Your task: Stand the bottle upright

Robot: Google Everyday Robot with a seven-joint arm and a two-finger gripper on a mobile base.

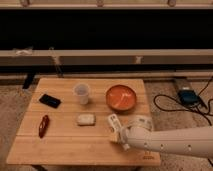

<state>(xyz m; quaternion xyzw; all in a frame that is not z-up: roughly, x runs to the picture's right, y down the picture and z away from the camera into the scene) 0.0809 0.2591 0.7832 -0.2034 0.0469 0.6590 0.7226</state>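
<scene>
A finger of my gripper, small, white and boxy with dark print, is low over the wooden table, just right of the middle. My gripper reaches in from the right on a white arm and sits low over the tabletop. The jaws stand open. I cannot tell whether they touch anything, and the arm hides the table behind it.
A translucent cup and an orange bowl stand at the back. A whitish rounded block lies left of the gripper. A black phone and a red object lie at the left. Cables run over the floor at the right.
</scene>
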